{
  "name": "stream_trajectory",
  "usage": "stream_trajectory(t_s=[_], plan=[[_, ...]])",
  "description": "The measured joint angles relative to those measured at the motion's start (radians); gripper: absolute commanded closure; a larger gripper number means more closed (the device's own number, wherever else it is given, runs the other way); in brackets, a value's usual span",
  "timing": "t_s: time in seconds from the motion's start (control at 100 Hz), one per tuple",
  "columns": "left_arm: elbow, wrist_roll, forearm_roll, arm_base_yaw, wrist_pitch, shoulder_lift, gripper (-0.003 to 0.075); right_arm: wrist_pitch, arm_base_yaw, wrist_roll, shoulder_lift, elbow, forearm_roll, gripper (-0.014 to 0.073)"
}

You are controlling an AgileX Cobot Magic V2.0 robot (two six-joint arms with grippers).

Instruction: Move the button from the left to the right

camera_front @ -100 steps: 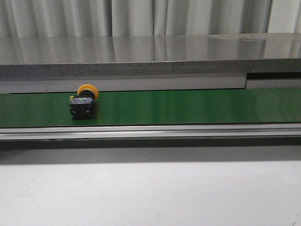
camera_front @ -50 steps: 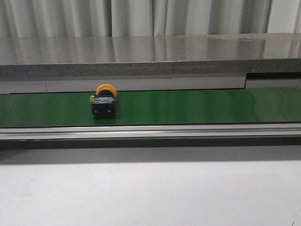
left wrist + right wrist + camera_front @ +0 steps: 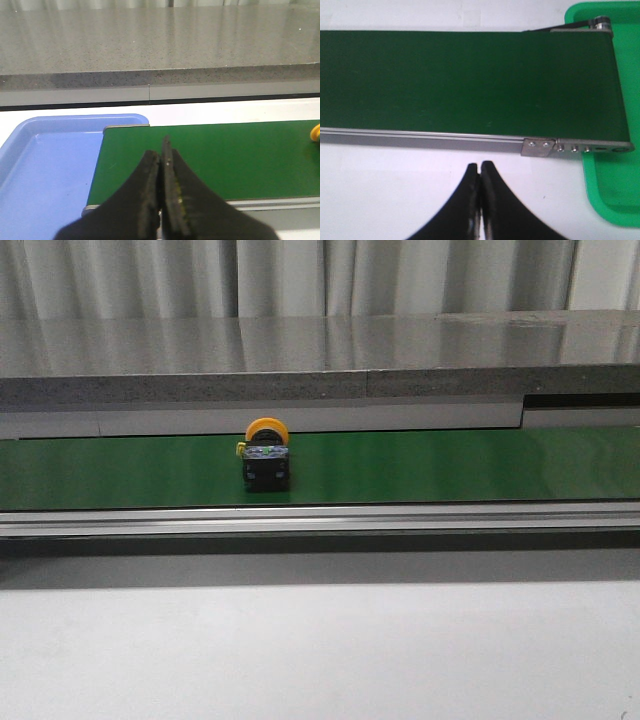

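The button (image 3: 267, 454), yellow-orange cap behind a dark blocky body, lies on the green conveyor belt (image 3: 450, 465) left of its middle in the front view. Only a sliver of its yellow cap (image 3: 315, 133) shows at the edge of the left wrist view. My left gripper (image 3: 161, 152) is shut and empty, hovering over the belt's left end (image 3: 200, 160), well away from the button. Shut with nothing in it, my right gripper (image 3: 480, 166) hangs over the white table in front of the belt's right end (image 3: 470, 80). Neither gripper shows in the front view.
A blue tray (image 3: 45, 160) sits beside the belt's left end. A green tray (image 3: 615, 180) lies under the belt's right end. An aluminium rail (image 3: 320, 518) runs along the belt's front, a grey stone ledge (image 3: 320, 360) behind it. White table (image 3: 320, 650) spreads in front.
The button has travelled to the right along the belt, from near the left part toward the middle. No gripper has touched it.
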Motion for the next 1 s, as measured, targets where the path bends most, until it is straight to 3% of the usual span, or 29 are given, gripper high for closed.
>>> stream_trajectory(t_s=[0.11,0.23,0.72,1.0], plan=[[0.0,0.0,0.0,0.0,0.0,0.0,0.0739,0.025,0.0,0.0,0.01,0.0,0.0,0.0172],[0.0,0.0,0.0,0.0,0.0,0.0,0.0739,0.029,0.0,0.0,0.01,0.0,0.0,0.0036],[0.0,0.002,0.0,0.0,0.0,0.0,0.0739,0.016,0.006,0.0,0.046,-0.03,0.09,0.0031],[0.0,0.002,0.0,0.0,0.0,0.0,0.0739,-0.008,0.123,-0.004,0.229,-0.163,0.092,0.0031]])
